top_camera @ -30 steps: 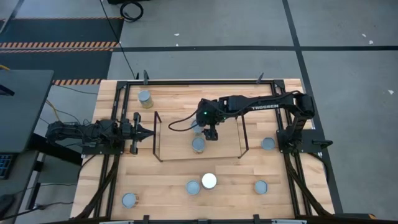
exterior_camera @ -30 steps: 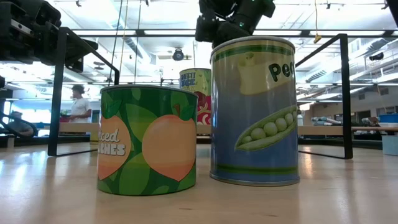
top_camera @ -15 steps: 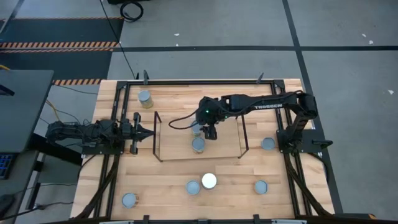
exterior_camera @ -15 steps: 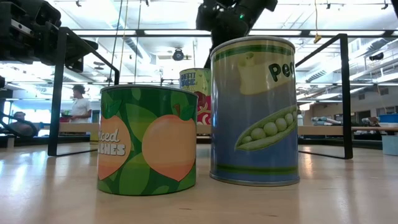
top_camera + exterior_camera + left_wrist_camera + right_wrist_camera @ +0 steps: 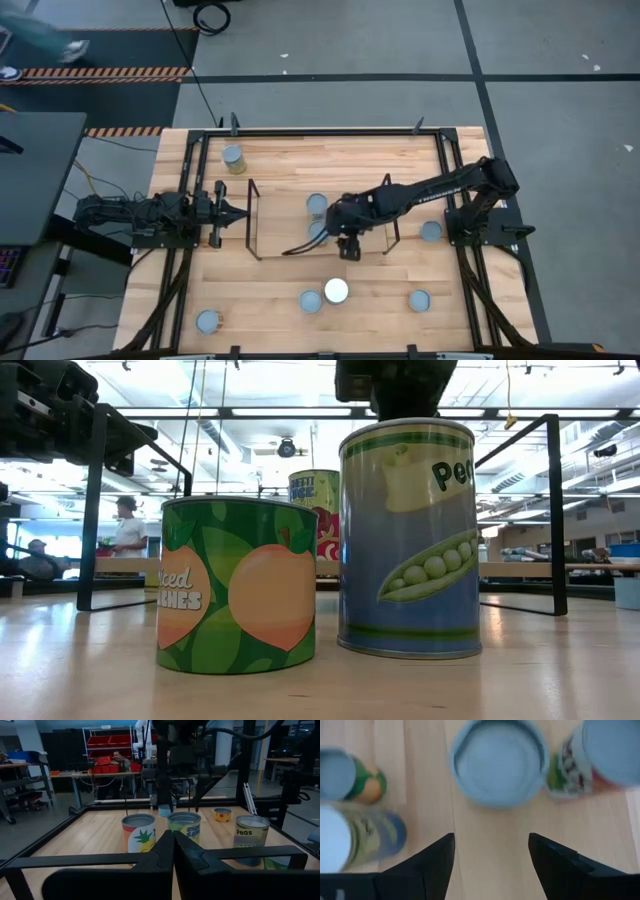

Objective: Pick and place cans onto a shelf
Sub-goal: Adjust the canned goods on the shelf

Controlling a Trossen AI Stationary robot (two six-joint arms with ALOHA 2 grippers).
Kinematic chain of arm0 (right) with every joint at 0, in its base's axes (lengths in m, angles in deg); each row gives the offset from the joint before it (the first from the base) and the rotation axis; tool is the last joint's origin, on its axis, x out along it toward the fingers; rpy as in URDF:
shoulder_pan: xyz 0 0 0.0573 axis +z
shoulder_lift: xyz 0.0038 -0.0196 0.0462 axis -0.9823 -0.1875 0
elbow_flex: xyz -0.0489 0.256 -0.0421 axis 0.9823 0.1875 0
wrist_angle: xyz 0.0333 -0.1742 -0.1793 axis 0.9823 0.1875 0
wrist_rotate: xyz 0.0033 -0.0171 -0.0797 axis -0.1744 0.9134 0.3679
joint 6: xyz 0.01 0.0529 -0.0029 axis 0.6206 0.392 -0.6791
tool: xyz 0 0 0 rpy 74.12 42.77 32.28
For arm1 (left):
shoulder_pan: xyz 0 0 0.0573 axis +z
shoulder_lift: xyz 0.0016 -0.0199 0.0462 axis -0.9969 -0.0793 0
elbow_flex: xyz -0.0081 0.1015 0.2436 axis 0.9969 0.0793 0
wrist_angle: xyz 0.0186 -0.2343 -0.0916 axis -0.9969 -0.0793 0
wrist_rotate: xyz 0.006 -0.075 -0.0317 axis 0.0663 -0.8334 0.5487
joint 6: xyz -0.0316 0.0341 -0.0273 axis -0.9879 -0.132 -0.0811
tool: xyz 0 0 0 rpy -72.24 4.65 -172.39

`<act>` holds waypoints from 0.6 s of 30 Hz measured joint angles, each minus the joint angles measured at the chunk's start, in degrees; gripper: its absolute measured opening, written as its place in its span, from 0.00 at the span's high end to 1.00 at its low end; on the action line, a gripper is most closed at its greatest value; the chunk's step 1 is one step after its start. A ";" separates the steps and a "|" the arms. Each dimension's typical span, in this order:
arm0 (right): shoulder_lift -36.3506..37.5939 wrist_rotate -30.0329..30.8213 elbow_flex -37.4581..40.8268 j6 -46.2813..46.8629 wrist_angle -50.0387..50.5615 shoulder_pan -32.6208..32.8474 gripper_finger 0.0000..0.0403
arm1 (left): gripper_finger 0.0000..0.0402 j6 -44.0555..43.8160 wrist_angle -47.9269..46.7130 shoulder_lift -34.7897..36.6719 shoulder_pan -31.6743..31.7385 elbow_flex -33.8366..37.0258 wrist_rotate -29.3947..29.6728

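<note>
The shelf (image 5: 283, 222) is a low wood platform with black wire end frames at mid-table. Two cans stand on it: one with a grey lid (image 5: 317, 204) and one nearer (image 5: 318, 233), which also shows in the right wrist view (image 5: 497, 762). My right gripper (image 5: 348, 246) hangs open and empty over the shelf's near edge, fingers pointing down (image 5: 490, 865). A white-lidded pea can (image 5: 336, 291) and a peach can (image 5: 310, 300) stand near the front edge. My left gripper (image 5: 226, 212) waits shut at the shelf's left end.
More cans stand on the table: far left (image 5: 232, 157), right (image 5: 431, 231), near right (image 5: 418, 299) and near left (image 5: 207, 321). The table's black rail (image 5: 320, 130) runs around the edge. The shelf's right wire frame (image 5: 393, 215) stands close to my right arm.
My right gripper has gone from beside the far can on the shelf toward the table's near edge, to above the shelf's near edge. The far can stays standing and now shows fully.
</note>
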 joint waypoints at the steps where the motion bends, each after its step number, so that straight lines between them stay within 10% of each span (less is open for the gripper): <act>1: -0.06 1.10 0.05 0.09 -0.31 0.07 0.36 | 0.97 0.00 -0.07 0.00 0.00 0.00 0.00; 18: 1.89 1.72 -0.02 -6.48 -2.63 0.18 0.36 | 0.97 0.00 -0.08 -0.37 0.00 0.01 -0.01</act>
